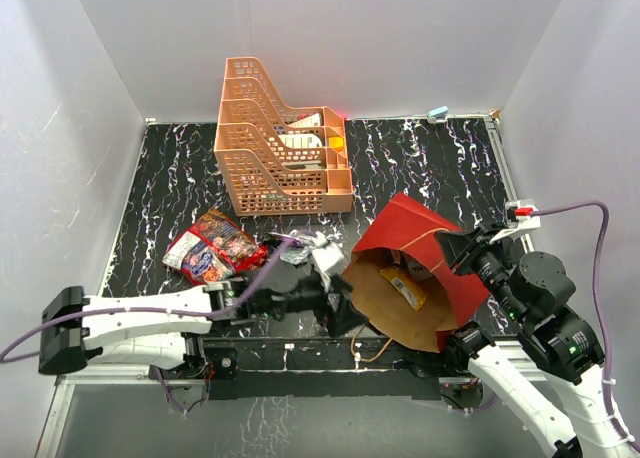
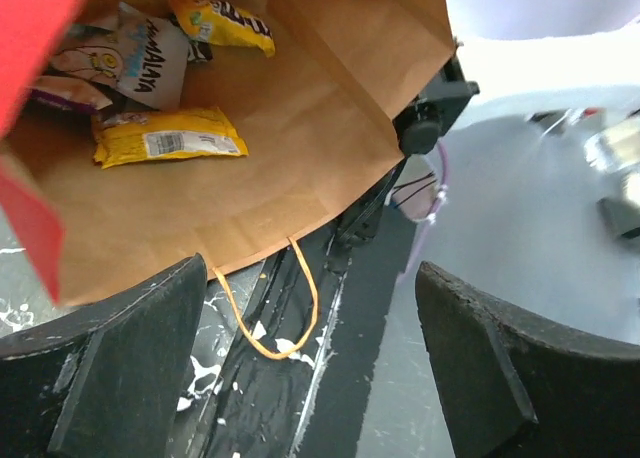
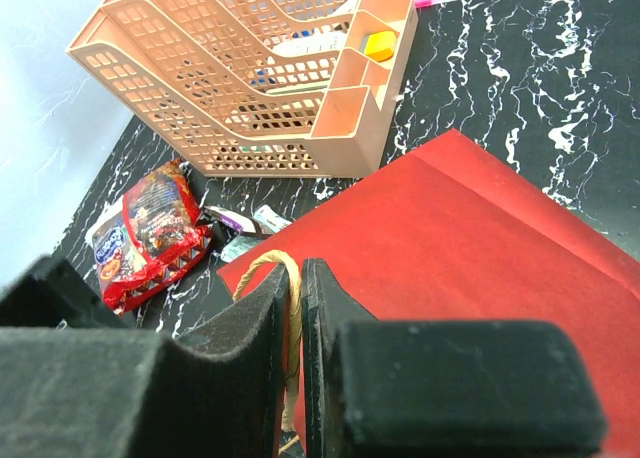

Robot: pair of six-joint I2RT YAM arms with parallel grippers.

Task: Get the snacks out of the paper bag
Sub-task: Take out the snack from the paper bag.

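Note:
The paper bag [image 1: 415,243], dark red outside and brown inside, lies tilted with its mouth facing my left arm. My right gripper [image 1: 458,250] is shut on its cord handle [image 3: 291,313] and holds the top side up. My left gripper [image 1: 343,306] is open and empty just outside the bag mouth; in the left wrist view its gap [image 2: 310,378] is over the lower cord handle [image 2: 268,323]. Inside the bag lie a yellow packet [image 2: 168,138], another yellow packet [image 2: 222,20] and a white packet [image 2: 150,63]. A large red snack bag [image 1: 215,246] and small silver and purple wrappers [image 1: 305,246] lie on the table outside.
An orange lattice tray rack [image 1: 280,138] with items in it stands at the back centre. The table is black marble pattern [image 1: 170,178] with white walls around it. The near table edge and arm bases lie just below the bag.

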